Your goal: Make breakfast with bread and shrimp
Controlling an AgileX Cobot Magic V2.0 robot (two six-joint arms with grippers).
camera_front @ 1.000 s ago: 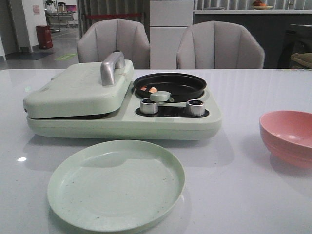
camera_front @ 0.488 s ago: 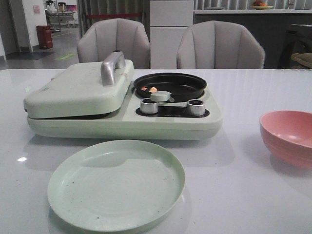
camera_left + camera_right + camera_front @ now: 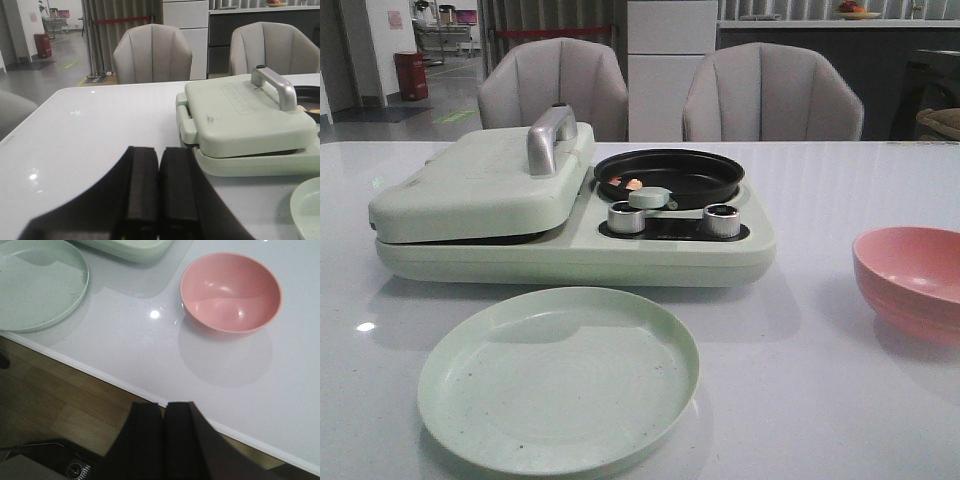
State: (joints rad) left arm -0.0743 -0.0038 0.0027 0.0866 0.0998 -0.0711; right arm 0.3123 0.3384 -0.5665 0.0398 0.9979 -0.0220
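Nothing is changing: both arms are still idling. The left gripper (image 3: 150, 200) and right gripper (image 3: 162, 440) are staying pressed together, empty. The shrimp (image 3: 631, 184) are sitting in the black pan (image 3: 669, 177), well ahead of both; bread is unseen.

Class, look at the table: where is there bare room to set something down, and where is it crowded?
Bare table lies between the green plate and the pink bowl, and left of the appliance in the left wrist view. It is tightest between the plate's far rim and the appliance front, and around the pan holding the shrimp.
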